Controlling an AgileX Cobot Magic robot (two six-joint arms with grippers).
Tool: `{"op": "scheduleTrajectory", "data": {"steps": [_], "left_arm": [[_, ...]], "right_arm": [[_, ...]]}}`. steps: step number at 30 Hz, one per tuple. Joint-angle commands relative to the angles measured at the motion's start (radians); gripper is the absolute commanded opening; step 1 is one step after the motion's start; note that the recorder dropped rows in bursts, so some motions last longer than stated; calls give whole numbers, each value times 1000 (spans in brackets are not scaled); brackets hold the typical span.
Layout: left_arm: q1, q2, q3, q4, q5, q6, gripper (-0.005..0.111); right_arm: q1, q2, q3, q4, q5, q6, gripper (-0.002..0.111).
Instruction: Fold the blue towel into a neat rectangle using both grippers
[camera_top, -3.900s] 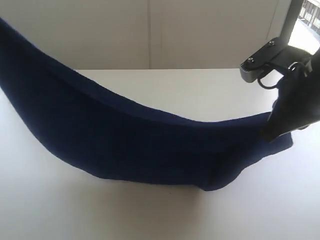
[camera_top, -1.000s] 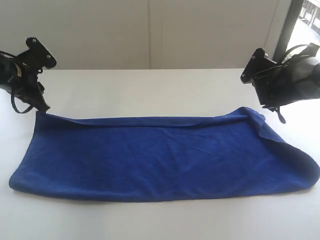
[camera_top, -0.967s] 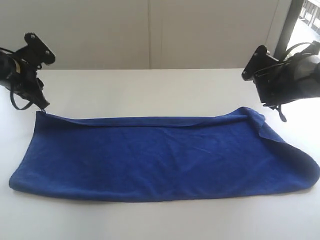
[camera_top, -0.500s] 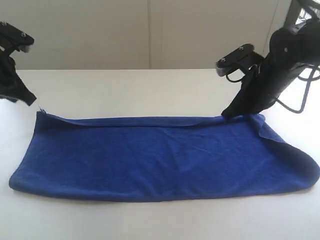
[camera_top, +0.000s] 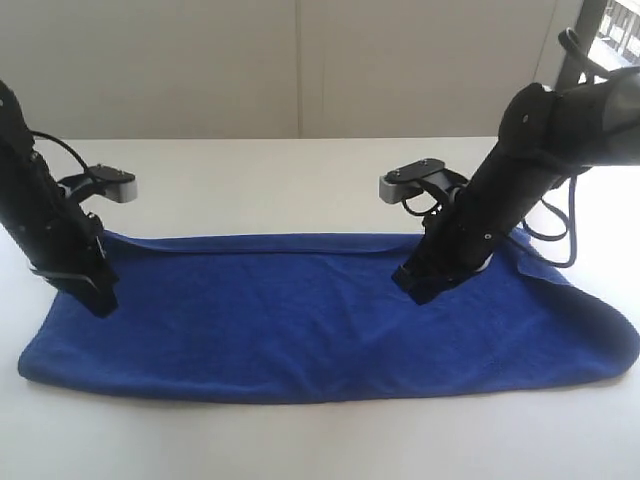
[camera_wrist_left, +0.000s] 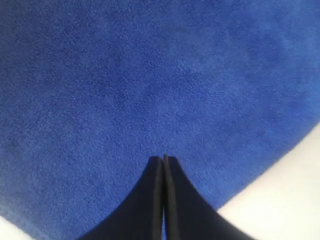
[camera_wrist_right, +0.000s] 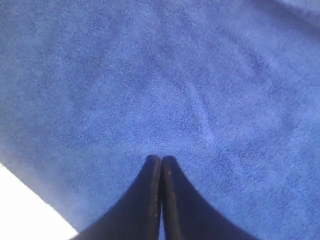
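Note:
The blue towel lies folded in half as a long band across the white table, its right end curling up a little. My left gripper is shut, its tips held above the towel near the left end; the left wrist view shows the joined tips above blue cloth with nothing between them. My right gripper is shut too, its tips hovering above the towel right of the middle, and the right wrist view shows the closed tips above the cloth. The white tag is hidden.
The white table reaches back to a pale wall. A dark window frame stands at the far right. Black cables loop beside the right arm above the towel's right end.
Both arms have swung down from the towel's far corners to above the cloth. The right gripper moved left towards the middle, the left one forward. The towel itself has hardly shifted.

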Motion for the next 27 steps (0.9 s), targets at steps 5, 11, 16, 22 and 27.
{"op": "scheduleTrajectory", "data": {"steps": [5, 11, 16, 22, 27], "left_arm": [[0, 93, -4, -13, -104, 7, 0], [0, 98, -4, 8, -163, 7, 0], [0, 104, -4, 17, -157, 7, 0], [0, 116, -4, 17, -142, 7, 0], [0, 146, -4, 17, -86, 7, 0]], "right_arm": [[0, 41, -4, -18, -45, -12, 0], [-14, 41, -16, -271, -245, 295, 0], [-70, 44, -140, -507, -220, 501, 10], [-232, 139, -346, -446, -92, 491, 45], [-333, 286, -422, -214, -57, 361, 42]]}}
